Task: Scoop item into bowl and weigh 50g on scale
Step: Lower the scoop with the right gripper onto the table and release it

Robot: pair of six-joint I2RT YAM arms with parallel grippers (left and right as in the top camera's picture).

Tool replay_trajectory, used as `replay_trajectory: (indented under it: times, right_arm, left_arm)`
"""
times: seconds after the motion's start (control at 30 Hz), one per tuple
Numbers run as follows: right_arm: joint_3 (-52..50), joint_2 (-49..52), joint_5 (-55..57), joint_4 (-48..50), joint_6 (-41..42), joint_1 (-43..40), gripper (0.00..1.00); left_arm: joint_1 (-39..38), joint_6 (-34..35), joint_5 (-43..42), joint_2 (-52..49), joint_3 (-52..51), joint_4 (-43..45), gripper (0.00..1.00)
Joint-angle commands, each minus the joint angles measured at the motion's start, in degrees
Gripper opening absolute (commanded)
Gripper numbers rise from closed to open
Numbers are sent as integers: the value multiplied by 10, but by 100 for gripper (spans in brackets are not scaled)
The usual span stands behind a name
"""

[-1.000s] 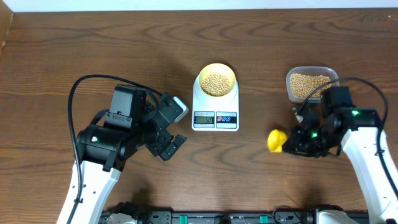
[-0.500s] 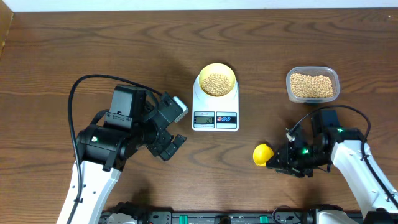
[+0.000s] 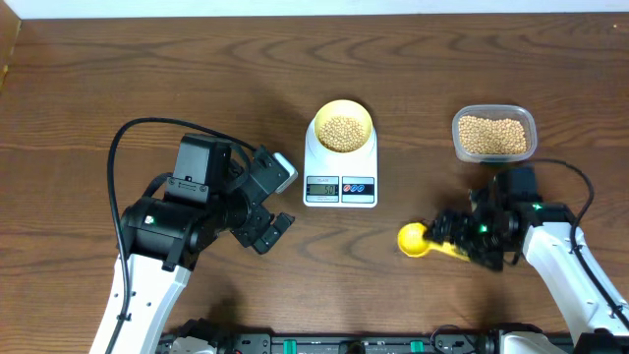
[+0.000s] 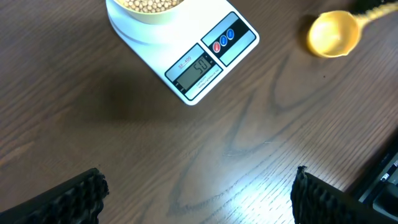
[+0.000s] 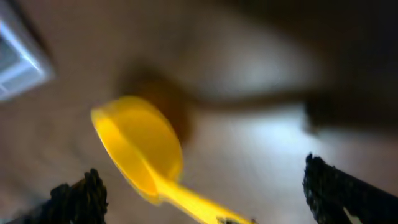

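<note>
With the bowl of beans on the scale and the scoop dropping to the desk between the wide-open, empty right fingers, lift straight up without nudging it; the left fingers hang wide open, empty.

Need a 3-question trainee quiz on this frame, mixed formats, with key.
1. True or false: the pale-yellow bowl sits on the white scale.
2. The yellow scoop is: A in the bowl; B in the air over the table, by the right gripper; C on the scale.
3. What fills the clear tub?
Key: 1 true; 2 B; 3 tan beans.
</note>
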State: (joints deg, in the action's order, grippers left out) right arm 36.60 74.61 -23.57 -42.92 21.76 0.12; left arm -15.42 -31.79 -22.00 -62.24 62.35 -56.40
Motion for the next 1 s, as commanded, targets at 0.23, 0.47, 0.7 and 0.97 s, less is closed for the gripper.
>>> replay_trajectory:
  times: [0.23, 0.47, 0.7, 0.97]
  right_arm:
    - [1, -2, -12, 108, 35, -6, 82]
    - [1, -3, 12, 110, 35, -6, 99]
    - [1, -2, 17, 110, 35, -6, 99]
    - [1, -2, 24, 117, 35, -6, 99]
  left_arm:
    - [2, -6, -5, 2, 5, -1, 97]
    - [2, -6, -5, 2, 5, -1, 97]
    - [2, -6, -5, 2, 5, -1, 97]
    - [2, -6, -5, 2, 5, -1, 97]
